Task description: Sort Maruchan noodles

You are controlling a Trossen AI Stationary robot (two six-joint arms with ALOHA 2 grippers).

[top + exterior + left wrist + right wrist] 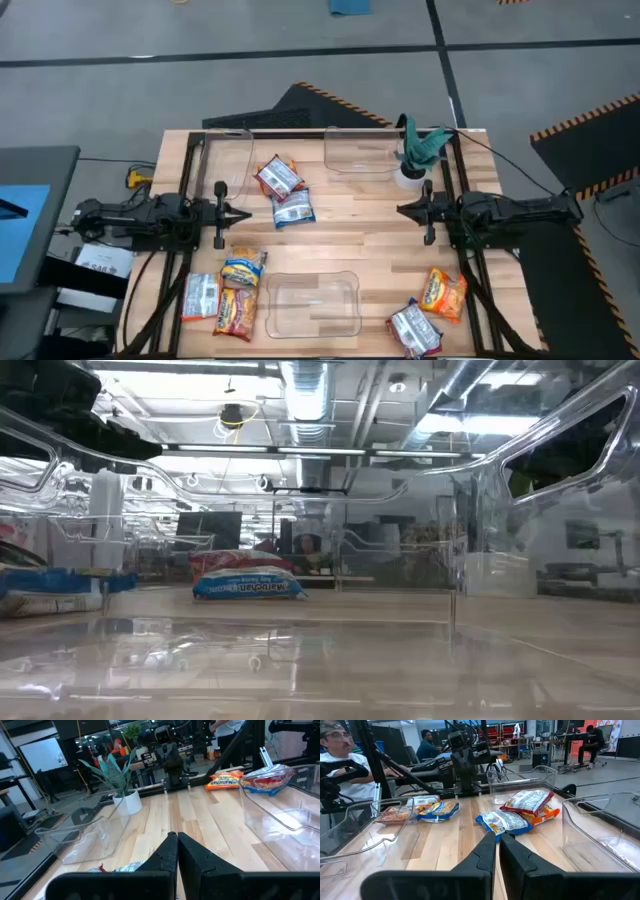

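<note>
Fingers of both my grippers are together and hold nothing: the left gripper (243, 213) and the right gripper (402, 210) hover above the table (350, 235), facing each other. Between them lie a blue packet (293, 208) and a red packet (278, 177), touching. Three packets (227, 293) lie near the left front corner, beside a clear bin (312, 303). An orange packet (443, 292) and a silver packet (414, 328) lie front right.

Orange packet (443, 292); blue-and-yellow packet (293, 208); green plant (418, 150).
</note>
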